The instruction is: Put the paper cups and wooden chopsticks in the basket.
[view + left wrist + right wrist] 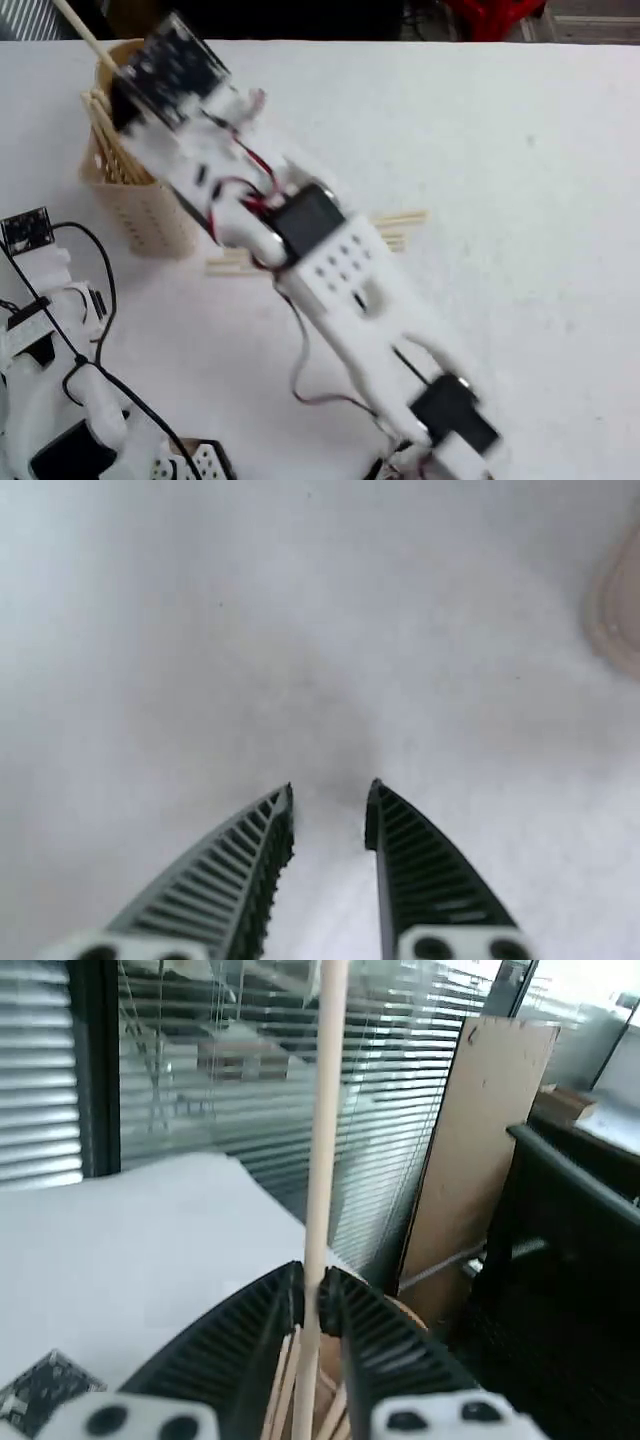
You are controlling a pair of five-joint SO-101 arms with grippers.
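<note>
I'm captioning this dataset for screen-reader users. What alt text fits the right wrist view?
The right hand pinches a single wooden chopstick that stands upright in its grip. Beneath the hand are more chopsticks in a tan basket, with the white table and window blinds behind.
</note>
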